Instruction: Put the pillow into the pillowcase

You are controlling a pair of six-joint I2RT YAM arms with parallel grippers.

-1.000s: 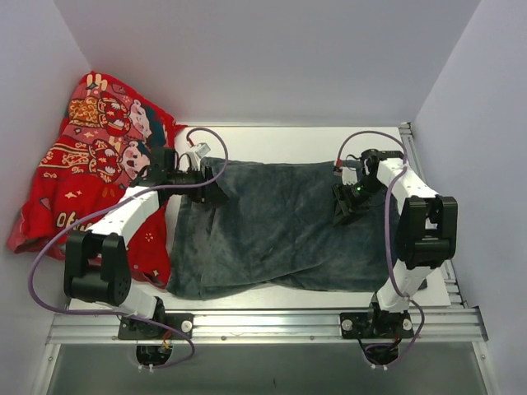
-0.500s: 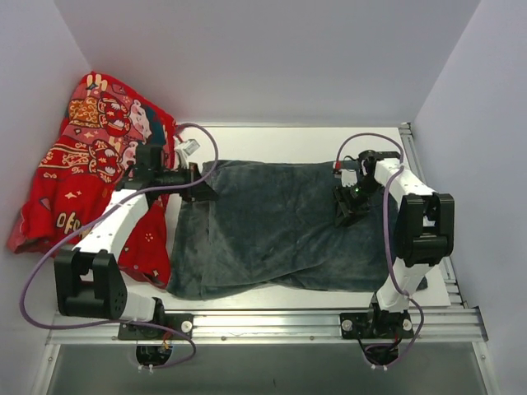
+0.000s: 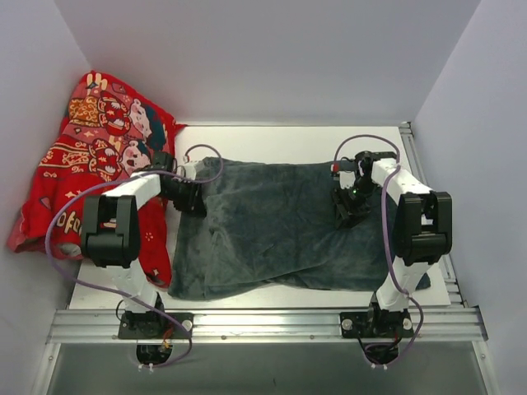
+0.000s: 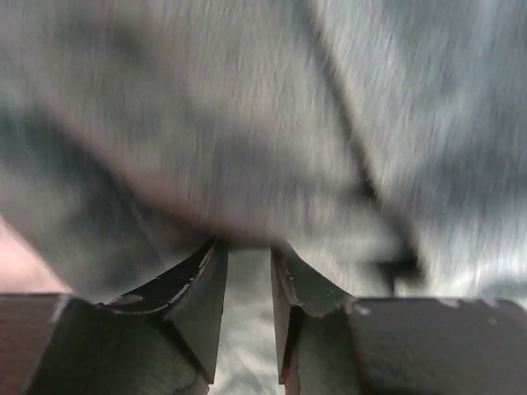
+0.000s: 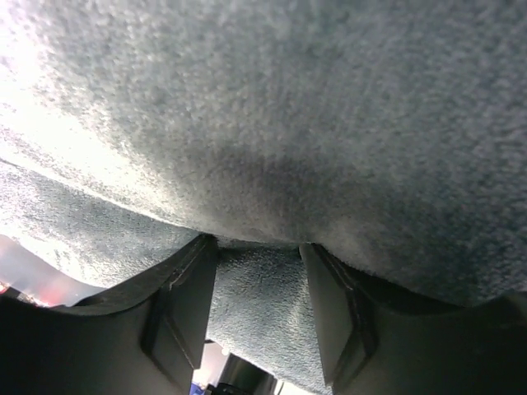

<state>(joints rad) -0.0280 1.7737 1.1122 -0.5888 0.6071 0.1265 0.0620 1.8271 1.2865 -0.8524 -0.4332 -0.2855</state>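
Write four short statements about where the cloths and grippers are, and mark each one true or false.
1. The pillowcase lies spread on the table, grey-blue side up. True.
2. The red cloth lies to the right of the pillowcase. False: it is bunched on the left, against the left wall.
3. The left gripper is at the pillowcase's far left corner. True.
4. The right gripper hangs over the red cloth. False: it is down on the pillowcase's right part, near the far edge.

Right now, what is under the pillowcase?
The pillowcase lies on the white table, whose surface shows beyond its far and near edges. The red printed cloth sits at its left edge. No pillow shows; anything beneath or inside is covered.
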